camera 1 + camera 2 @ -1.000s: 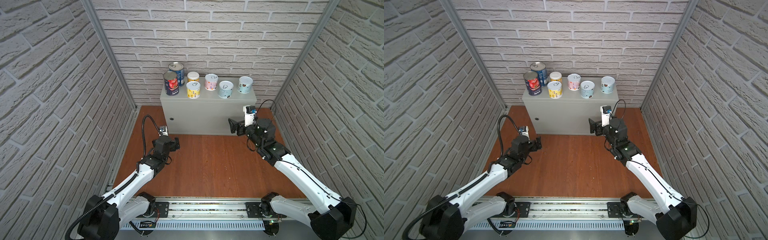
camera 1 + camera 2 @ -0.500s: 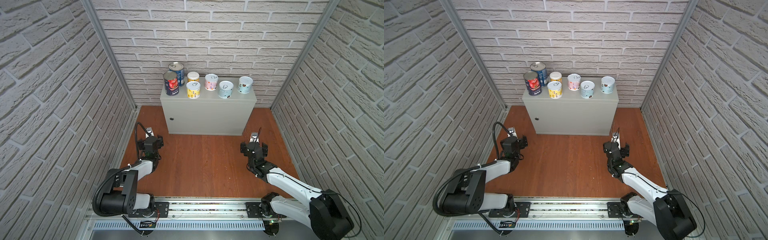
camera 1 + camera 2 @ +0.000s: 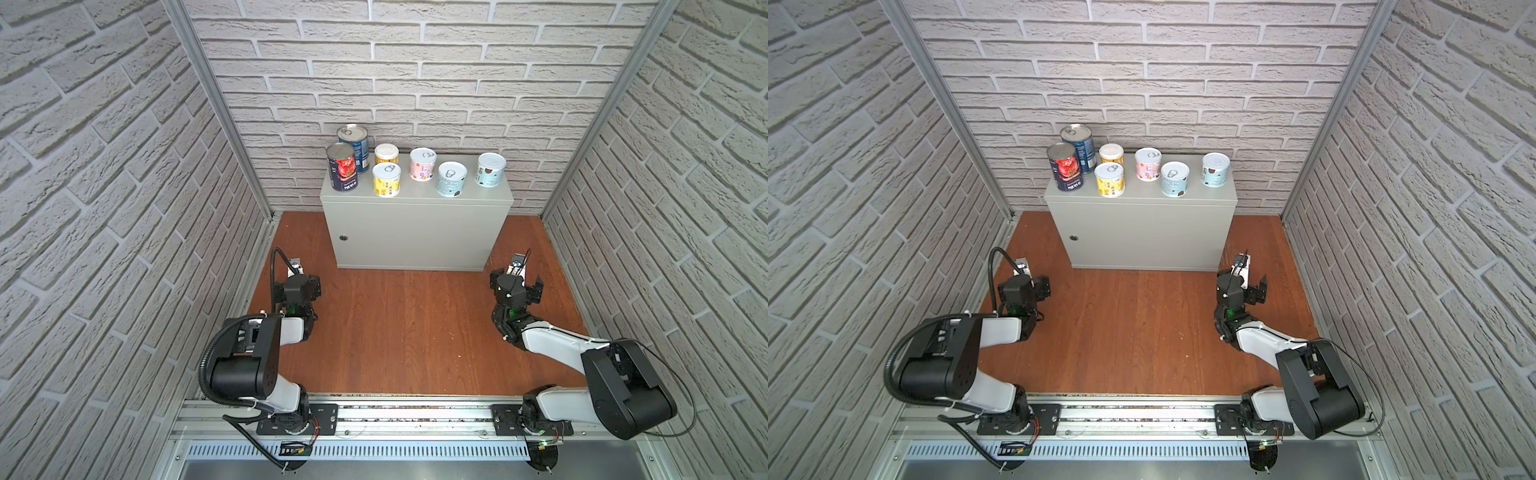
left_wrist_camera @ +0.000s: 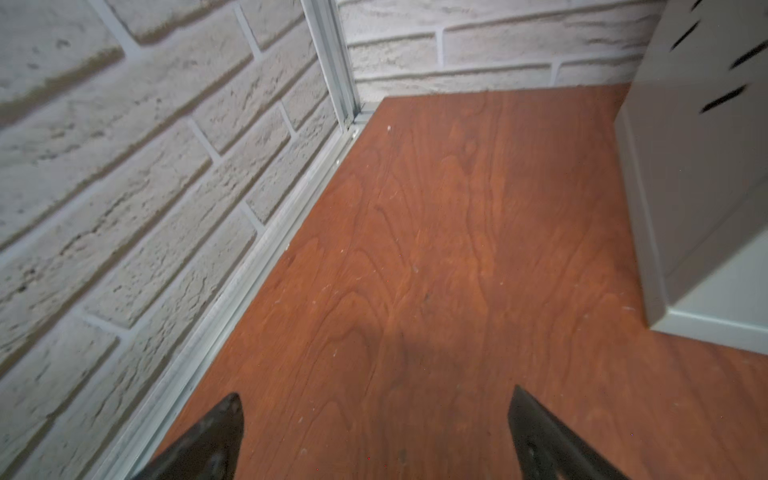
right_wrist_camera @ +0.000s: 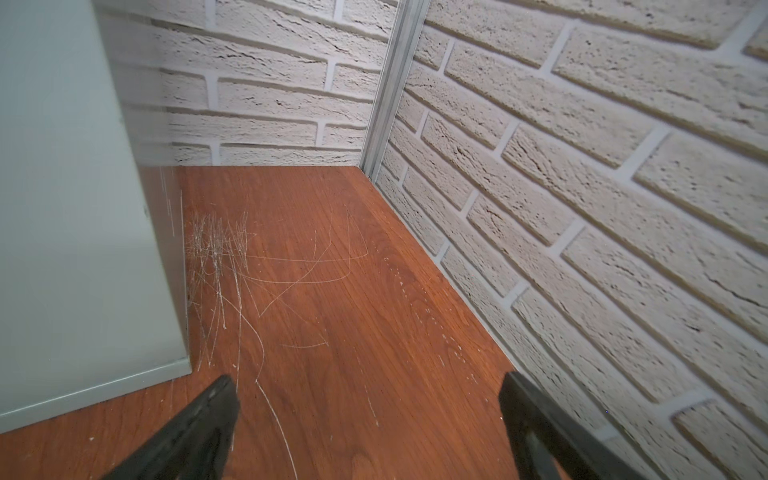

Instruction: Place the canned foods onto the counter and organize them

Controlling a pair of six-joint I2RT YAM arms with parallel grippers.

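Observation:
Several cans stand upright on the light-grey counter [image 3: 415, 232] [image 3: 1142, 232] in both top views. From the left they are a tomato can [image 3: 343, 168], a blue can [image 3: 353, 145] behind it, two yellow cans [image 3: 386, 179], a pink can [image 3: 423, 164] and two pale blue cans [image 3: 451, 178]. My left gripper [image 3: 305, 284] [image 4: 376, 401] hangs open and empty over the floor, left of the counter's front. Off the counter's right front corner, my right gripper [image 3: 516, 282] [image 5: 368, 382] is open too, with nothing between its fingers.
Brick-pattern walls [image 3: 124, 208] close in on three sides. The wooden floor [image 3: 407, 324] runs from the counter to the metal rail [image 3: 395, 419] that carries both arm bases. White scratches [image 5: 224, 257] mark the floor by the counter's right corner [image 5: 75, 249].
Both arms have pulled back from the counter and folded low toward the rail. The right gripper, near the counter's right front a second ago, has dropped back and lower, still above the floor.

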